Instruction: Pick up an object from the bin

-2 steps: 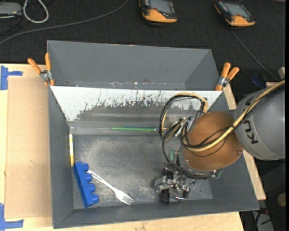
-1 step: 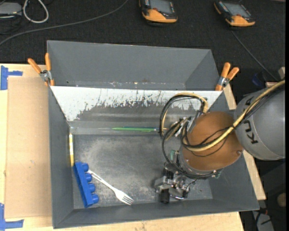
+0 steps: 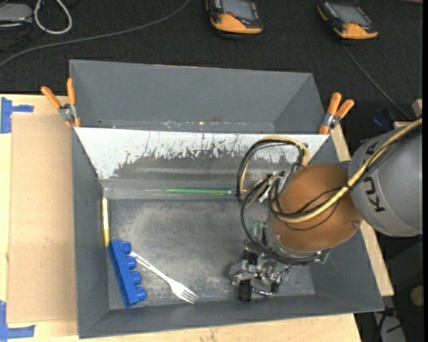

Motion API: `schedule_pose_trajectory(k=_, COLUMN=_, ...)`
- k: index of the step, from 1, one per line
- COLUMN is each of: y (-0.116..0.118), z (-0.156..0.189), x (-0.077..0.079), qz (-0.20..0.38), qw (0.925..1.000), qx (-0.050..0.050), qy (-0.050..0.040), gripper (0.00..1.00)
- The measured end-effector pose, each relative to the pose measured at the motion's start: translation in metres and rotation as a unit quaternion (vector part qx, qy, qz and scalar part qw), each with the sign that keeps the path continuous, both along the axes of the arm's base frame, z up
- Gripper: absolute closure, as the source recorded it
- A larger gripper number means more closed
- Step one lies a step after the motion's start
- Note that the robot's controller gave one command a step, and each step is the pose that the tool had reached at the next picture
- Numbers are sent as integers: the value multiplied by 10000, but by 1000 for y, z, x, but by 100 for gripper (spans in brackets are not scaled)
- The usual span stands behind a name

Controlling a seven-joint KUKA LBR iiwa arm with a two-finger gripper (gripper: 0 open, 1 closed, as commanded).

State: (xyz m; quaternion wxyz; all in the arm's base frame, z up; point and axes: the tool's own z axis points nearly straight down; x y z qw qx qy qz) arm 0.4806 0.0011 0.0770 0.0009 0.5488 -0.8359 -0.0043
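Camera view. The two-finger gripper (image 3: 257, 282) is seen low over the front right part of the floor of the grey metal bin (image 3: 200, 105); whether it is spread or pressed together cannot be told. A white plastic fork (image 3: 167, 281) is laid nearest, to its left and apart from it, the handle end just beside a blue studded plastic block (image 3: 126, 273). A thin green rod (image 3: 200, 190) is seen along the foot of the rear wall.
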Motion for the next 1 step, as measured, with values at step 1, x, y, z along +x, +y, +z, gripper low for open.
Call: schedule_pose_trajectory(k=1, y=1, z=33, x=-3, qz=7, qw=10000, qx=8, qy=61, gripper=100)
